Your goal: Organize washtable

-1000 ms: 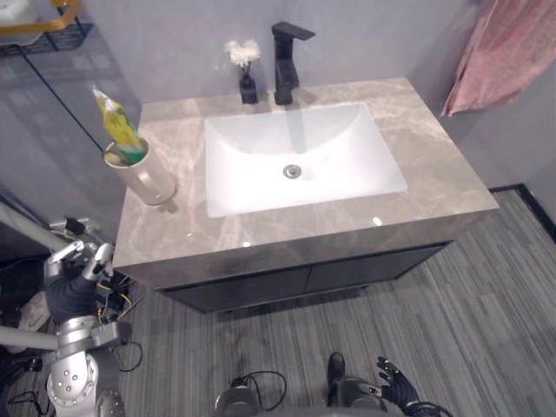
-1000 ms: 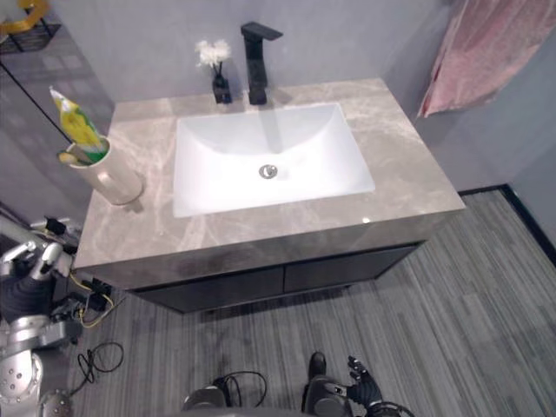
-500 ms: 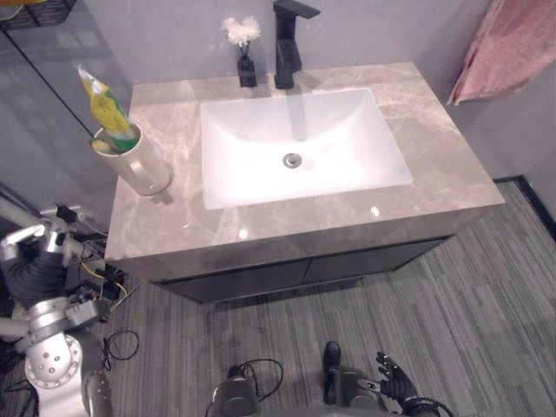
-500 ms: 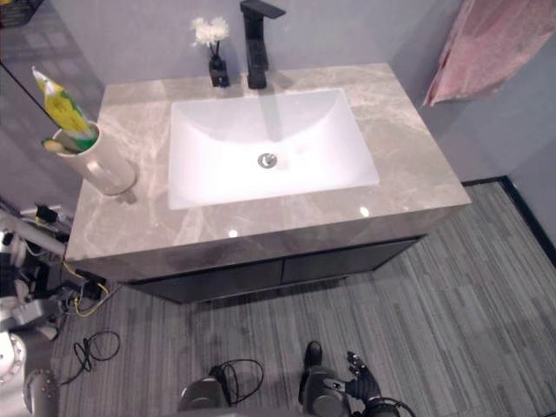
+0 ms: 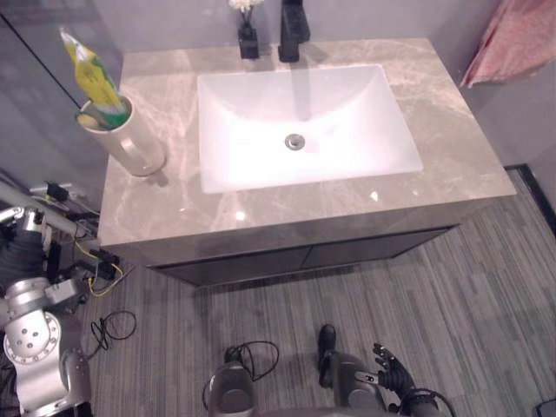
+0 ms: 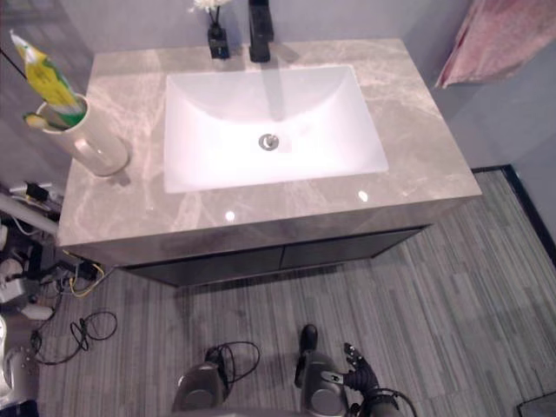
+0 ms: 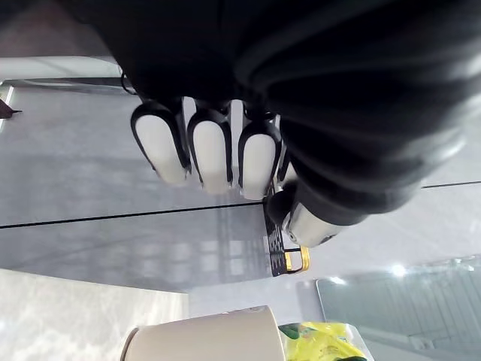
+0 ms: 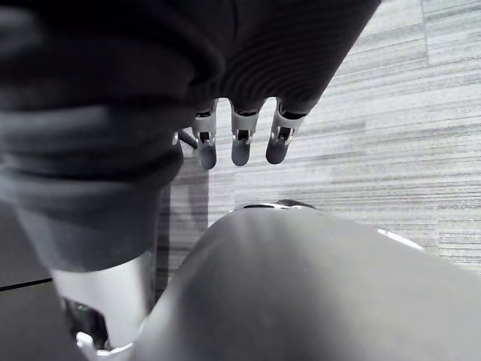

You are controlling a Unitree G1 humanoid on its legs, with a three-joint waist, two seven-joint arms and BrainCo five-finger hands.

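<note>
A grey marbled desk (image 5: 465,143) is shown from above, with a white rectangular basin (image 5: 252,122) sunk into its middle and a round drain (image 5: 295,141) at the basin's centre. At the back edge a black faucet (image 5: 294,35) is set, and just beside it, on the robot's left, a small black vase (image 5: 248,39) with white flowers. A beige cup (image 5: 132,143) stands upright near the desk's left edge, well apart from the basin's fittings. A yellow-green tube (image 5: 91,78) is held upright inside it. A pink towel (image 5: 512,43) is hung on the wall at the far right.

The left robot hand (image 7: 211,154) is seen closed, fingers curled and nothing grasped; the cup is seen past them, untouched. The right robot hand (image 5: 393,373) is held low above the striped grey floor (image 5: 486,295), fingers spread and empty.
</note>
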